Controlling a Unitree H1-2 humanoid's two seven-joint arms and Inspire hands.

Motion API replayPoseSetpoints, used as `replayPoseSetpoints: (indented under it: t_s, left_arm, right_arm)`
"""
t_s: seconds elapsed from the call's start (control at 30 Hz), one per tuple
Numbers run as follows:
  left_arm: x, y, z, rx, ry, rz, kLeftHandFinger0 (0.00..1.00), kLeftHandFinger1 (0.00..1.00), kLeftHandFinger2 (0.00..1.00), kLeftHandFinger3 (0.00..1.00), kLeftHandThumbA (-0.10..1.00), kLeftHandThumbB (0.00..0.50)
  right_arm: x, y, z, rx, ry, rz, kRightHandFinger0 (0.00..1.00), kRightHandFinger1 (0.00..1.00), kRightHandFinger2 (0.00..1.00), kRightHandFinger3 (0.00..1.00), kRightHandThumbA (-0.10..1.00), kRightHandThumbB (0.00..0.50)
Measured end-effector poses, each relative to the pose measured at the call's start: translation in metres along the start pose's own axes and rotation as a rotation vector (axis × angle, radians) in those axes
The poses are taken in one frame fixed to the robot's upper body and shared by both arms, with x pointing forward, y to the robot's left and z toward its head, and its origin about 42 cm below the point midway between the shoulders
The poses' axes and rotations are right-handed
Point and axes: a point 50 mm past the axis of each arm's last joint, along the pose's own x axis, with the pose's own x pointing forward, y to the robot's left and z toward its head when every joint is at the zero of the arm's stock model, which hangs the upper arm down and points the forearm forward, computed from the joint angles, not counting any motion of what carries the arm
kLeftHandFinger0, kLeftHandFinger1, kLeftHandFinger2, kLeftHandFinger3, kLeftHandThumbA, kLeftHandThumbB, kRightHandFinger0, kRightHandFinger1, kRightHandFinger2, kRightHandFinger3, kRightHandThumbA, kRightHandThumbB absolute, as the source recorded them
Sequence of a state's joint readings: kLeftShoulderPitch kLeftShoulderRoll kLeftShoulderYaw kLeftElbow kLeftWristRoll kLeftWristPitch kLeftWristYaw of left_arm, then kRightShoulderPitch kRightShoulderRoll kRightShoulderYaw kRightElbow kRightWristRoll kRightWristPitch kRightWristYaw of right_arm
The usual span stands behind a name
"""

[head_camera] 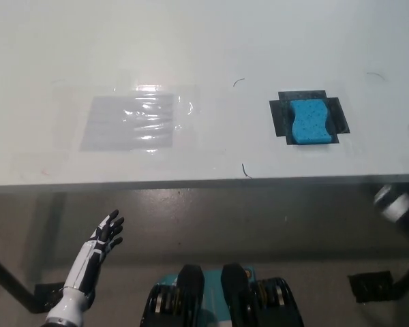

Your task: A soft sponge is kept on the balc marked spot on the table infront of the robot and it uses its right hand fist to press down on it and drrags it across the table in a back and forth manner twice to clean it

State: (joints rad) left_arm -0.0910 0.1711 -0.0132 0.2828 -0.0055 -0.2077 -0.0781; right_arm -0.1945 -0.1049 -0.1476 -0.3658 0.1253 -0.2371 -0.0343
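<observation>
the blue sponge (309, 122) is lying on the black marked spot (281, 117) near the counter's (204, 41) front right corner, while the white left hand (106, 233) is hanging open below the front edge and the right hand (395, 203) is blurring at the right, its state unclear.

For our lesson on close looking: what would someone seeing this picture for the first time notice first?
The bright blue sponge stands out most, sitting on a black marked spot at the right of the white table. Next comes a shiny clear plastic sheet lying flat at the table's left. Below the table edge, the white left hand hangs open at the lower left, touching nothing.
</observation>
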Motion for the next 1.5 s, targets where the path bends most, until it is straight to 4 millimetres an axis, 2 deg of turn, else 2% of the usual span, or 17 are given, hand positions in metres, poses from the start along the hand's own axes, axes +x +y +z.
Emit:
replayPoseSetpoints:
  t_s: [0.17, 0.33, 0.4, 0.47, 0.53, 0.67, 0.7, 0.73, 0.87, 0.97, 1.0, 1.13, 1.2, 1.3, 1.37, 1.47, 1.5]
  left_arm:
    - [0.000, 0.000, -0.001, 0.000, 0.003, 0.000, 1.00, 1.00, 1.00, 1.00, 1.00, 0.497]
    - [0.000, 0.000, -0.001, 0.002, 0.001, 0.000, 1.00, 1.00, 1.00, 1.00, 1.00, 0.496]
    - [0.000, 0.000, -0.001, 0.002, 0.000, 0.000, 1.00, 1.00, 1.00, 1.00, 1.00, 0.500]
    - [0.000, 0.000, -0.001, 0.002, -0.001, 0.000, 1.00, 1.00, 1.00, 1.00, 1.00, 0.499]
    - [0.000, 0.000, -0.001, 0.003, -0.004, 0.000, 1.00, 1.00, 1.00, 1.00, 1.00, 0.500]
    - [0.000, 0.000, 0.000, 0.005, -0.007, -0.001, 1.00, 1.00, 1.00, 1.00, 1.00, 0.495]
    - [0.000, 0.000, 0.000, 0.005, -0.007, -0.001, 1.00, 1.00, 1.00, 1.00, 1.00, 0.492]
    - [0.000, 0.000, 0.000, 0.005, -0.007, -0.001, 1.00, 1.00, 1.00, 1.00, 1.00, 0.492]
    - [0.000, 0.000, -0.001, 0.006, -0.006, -0.001, 1.00, 1.00, 1.00, 1.00, 1.00, 0.500]
    - [0.000, 0.000, -0.001, 0.007, -0.006, -0.001, 1.00, 1.00, 1.00, 1.00, 1.00, 0.500]
    - [0.000, 0.000, -0.001, 0.007, -0.006, -0.001, 1.00, 1.00, 1.00, 1.00, 1.00, 0.500]
    - [0.000, 0.000, -0.001, 0.007, -0.006, -0.001, 1.00, 1.00, 1.00, 1.00, 1.00, 0.499]
    - [0.000, 0.000, -0.001, 0.007, -0.006, -0.001, 1.00, 1.00, 1.00, 1.00, 1.00, 0.500]
    - [0.000, 0.000, -0.001, 0.007, -0.005, -0.001, 1.00, 1.00, 1.00, 1.00, 1.00, 0.500]
    - [-0.001, 0.000, -0.001, 0.008, -0.005, -0.002, 1.00, 1.00, 1.00, 1.00, 1.00, 0.500]
    - [-0.002, -0.001, -0.001, 0.010, -0.006, -0.005, 1.00, 1.00, 1.00, 1.00, 1.00, 0.500]
    - [-0.002, -0.002, -0.001, 0.013, -0.009, -0.009, 1.00, 1.00, 1.00, 1.00, 1.00, 0.500]
  right_arm:
    - [0.067, 0.005, 0.044, 0.045, -0.184, 0.022, 0.00, 0.00, 0.00, 0.00, 1.00, 0.256]
    - [0.122, 0.020, 0.072, 0.137, -0.265, 0.049, 0.00, 0.00, 0.00, 0.00, 1.00, 0.230]
    - [0.144, 0.027, 0.078, 0.168, -0.283, 0.057, 0.00, 0.00, 0.00, 0.00, 1.00, 0.259]
    - [0.166, 0.034, 0.081, 0.191, -0.281, 0.060, 0.00, 0.00, 0.00, 0.00, 1.00, 0.294]
    - [0.191, 0.040, 0.077, 0.214, -0.250, 0.057, 0.00, 0.00, 0.00, 0.00, 1.00, 0.298]
    - [0.236, 0.053, 0.055, 0.245, -0.148, 0.048, 0.00, 0.00, 0.00, 0.00, 1.00, 0.256]
    - [0.240, 0.054, 0.051, 0.246, -0.131, 0.046, 0.00, 0.00, 0.00, 0.00, 1.00, 0.243]
    - [0.248, 0.056, 0.037, 0.245, -0.080, 0.040, 0.00, 0.00, 0.00, 0.00, 1.00, 0.238]
    - [0.262, 0.063, -0.007, 0.240, 0.080, 0.021, 0.00, 0.00, 0.00, 0.00, 1.00, 0.191]
    - [0.266, 0.067, -0.040, 0.234, 0.198, 0.007, 0.00, 0.00, 0.00, 0.00, 1.00, 0.206]
    - [0.266, 0.068, -0.051, 0.231, 0.238, 0.002, 0.00, 0.00, 0.00, 0.00, 1.00, 0.185]
    - [0.261, 0.072, -0.096, 0.207, 0.404, -0.018, 0.00, 0.00, 0.00, 0.00, 1.00, 0.188]
    - [0.254, 0.075, -0.120, 0.197, 0.495, -0.030, 0.00, 0.00, 0.00, 0.00, 1.00, 0.166]
    - [0.240, 0.080, -0.148, 0.187, 0.609, -0.042, 0.00, 0.00, 0.00, 0.00, 1.00, 0.192]
    - [0.226, 0.085, -0.166, 0.181, 0.690, -0.049, 0.00, 0.00, 0.01, 0.00, 1.00, 0.179]
    - [0.207, 0.093, -0.187, 0.173, 0.791, -0.054, 0.00, 0.00, 0.05, 0.00, 1.00, 0.216]
    - [0.199, 0.097, -0.195, 0.166, 0.830, -0.055, 0.00, 0.00, 0.00, 0.00, 1.00, 0.221]
